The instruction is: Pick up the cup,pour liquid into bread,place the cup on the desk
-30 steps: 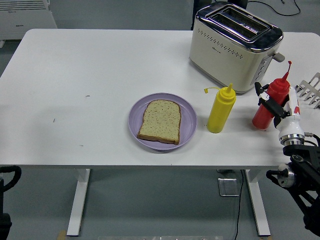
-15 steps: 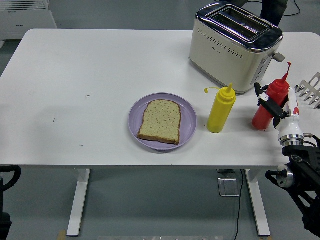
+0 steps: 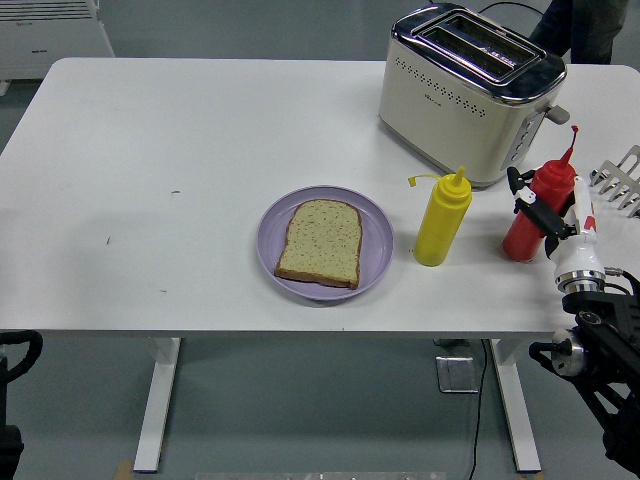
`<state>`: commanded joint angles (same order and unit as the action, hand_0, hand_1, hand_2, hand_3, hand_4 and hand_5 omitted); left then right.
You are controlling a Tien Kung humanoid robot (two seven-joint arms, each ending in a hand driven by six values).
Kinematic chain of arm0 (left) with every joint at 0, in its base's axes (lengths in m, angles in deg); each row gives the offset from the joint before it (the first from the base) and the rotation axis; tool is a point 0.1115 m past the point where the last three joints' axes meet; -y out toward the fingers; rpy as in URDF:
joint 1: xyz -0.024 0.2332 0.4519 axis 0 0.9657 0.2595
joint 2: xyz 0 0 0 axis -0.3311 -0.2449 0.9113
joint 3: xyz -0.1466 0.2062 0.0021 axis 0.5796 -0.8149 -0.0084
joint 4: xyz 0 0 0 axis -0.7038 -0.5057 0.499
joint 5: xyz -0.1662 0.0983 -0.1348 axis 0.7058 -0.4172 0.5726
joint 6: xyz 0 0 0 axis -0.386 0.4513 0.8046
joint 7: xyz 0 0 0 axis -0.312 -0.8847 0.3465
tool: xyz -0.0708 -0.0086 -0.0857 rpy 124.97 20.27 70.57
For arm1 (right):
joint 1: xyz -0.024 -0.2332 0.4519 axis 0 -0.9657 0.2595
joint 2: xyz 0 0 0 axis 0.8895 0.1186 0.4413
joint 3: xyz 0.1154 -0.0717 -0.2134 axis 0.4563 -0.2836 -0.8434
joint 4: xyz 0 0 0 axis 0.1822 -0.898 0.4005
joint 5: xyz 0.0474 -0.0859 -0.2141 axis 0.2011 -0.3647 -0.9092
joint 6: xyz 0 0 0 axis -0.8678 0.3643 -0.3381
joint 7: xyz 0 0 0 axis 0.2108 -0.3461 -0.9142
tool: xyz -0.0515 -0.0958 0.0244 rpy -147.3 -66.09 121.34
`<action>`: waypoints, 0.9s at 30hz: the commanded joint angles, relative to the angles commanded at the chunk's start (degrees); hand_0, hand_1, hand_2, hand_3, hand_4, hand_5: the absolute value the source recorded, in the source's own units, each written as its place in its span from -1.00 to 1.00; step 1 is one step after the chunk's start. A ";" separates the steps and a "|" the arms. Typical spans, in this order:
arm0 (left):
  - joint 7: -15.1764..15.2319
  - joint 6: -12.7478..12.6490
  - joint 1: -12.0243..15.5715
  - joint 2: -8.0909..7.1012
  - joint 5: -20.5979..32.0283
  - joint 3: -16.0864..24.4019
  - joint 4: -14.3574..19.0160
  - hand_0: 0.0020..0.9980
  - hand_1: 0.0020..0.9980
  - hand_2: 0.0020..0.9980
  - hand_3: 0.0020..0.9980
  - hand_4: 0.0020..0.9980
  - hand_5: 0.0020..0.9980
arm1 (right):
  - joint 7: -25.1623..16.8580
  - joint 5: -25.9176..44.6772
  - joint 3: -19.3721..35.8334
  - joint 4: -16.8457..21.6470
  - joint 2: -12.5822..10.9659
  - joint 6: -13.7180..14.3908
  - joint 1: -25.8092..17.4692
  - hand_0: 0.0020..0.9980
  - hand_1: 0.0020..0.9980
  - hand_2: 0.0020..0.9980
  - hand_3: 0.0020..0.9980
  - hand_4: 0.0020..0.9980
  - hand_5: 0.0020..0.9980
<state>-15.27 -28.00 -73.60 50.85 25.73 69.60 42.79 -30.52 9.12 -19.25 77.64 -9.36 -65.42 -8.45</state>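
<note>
your right hand [image 3: 548,215] has its fingers wrapped around the red squeeze bottle [image 3: 532,212], standing on the white table [image 3: 150,150] beside the yellow squeeze bottle [image 3: 441,220]; bread slice [image 3: 320,242] lies on the purple plate [image 3: 375,240].

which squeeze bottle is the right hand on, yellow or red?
The red bottle, right of the yellow bottle. The right hand is wrapped around it; the yellow one stands free beside the purple plate.

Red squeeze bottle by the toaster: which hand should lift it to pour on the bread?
Right. The right hand is already at the red bottle, fingers around its body. The left arm rests off the table at the lower left corner, with the plate and yellow bottle in between.
</note>
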 joint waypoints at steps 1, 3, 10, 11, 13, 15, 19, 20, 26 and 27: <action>0.00 0.00 -0.02 -0.01 -0.01 0.00 0.00 0.44 0.48 0.48 0.35 0.30 1.00 | -0.08 0.01 0.04 -0.03 -0.03 -0.01 -0.05 -0.74 -0.69 -0.45 -0.35 0.53 -0.49; 0.00 -0.01 -0.02 -0.02 -0.01 0.01 0.00 0.44 0.48 0.48 0.35 0.30 1.00 | -0.14 0.02 0.06 -0.06 -0.05 -0.03 -0.09 -0.74 -0.69 -0.45 -0.35 0.53 -0.49; 0.01 -0.01 -0.03 -0.03 -0.01 0.03 0.01 0.44 0.48 0.48 0.34 0.30 1.00 | -0.17 0.14 -0.11 -0.04 0.03 -0.34 -0.14 -0.69 -0.63 -0.40 -0.34 0.53 -0.49; 0.01 -0.02 -0.02 -0.03 -0.01 0.04 0.00 0.44 0.48 0.48 0.34 0.30 1.00 | -0.19 0.19 -0.14 -0.03 0.06 -0.35 -0.12 -0.69 -0.63 -0.40 -0.34 0.53 -0.49; 0.02 -0.03 -0.02 -0.03 0.00 0.04 0.00 0.44 0.48 0.48 0.34 0.30 1.00 | -0.23 0.23 -0.20 0.01 0.09 -0.37 -0.08 -0.64 -0.58 -0.35 -0.32 0.53 -0.49; 0.01 -0.02 -0.02 -0.03 -0.01 0.03 0.00 0.44 0.48 0.48 0.34 0.30 1.00 | -0.29 0.29 -0.25 0.04 0.12 -0.38 -0.03 -0.64 -0.58 -0.35 -0.32 0.53 -0.49; 0.03 -0.02 0.00 -0.02 0.00 0.03 0.00 0.44 0.48 0.48 0.34 0.30 1.00 | -0.42 0.30 -0.30 -0.13 0.26 -0.42 0.10 -0.64 -0.58 -0.36 -0.31 0.53 -0.49; 0.04 -0.02 0.01 -0.02 0.01 0.03 0.01 0.44 0.48 0.48 0.34 0.30 1.00 | -0.47 0.33 -0.30 -0.26 0.29 -0.44 0.14 -0.64 -0.58 -0.36 -0.31 0.53 -0.49; 0.04 -0.02 -0.03 -0.01 0.01 0.04 0.02 0.44 0.48 0.48 0.34 0.30 1.00 | -0.51 0.27 -0.19 -0.53 0.34 -0.50 0.29 -0.64 -0.57 -0.35 -0.31 0.54 -0.49; 0.04 -0.02 -0.03 -0.02 0.01 0.04 0.03 0.44 0.48 0.48 0.34 0.30 1.00 | -0.53 0.21 -0.17 -0.63 0.38 -0.55 0.31 -0.64 -0.57 -0.35 -0.31 0.54 -0.49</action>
<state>-15.23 -28.02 -73.64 50.83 25.75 69.64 42.81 -31.04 9.33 -19.42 77.01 -8.99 -65.97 -8.14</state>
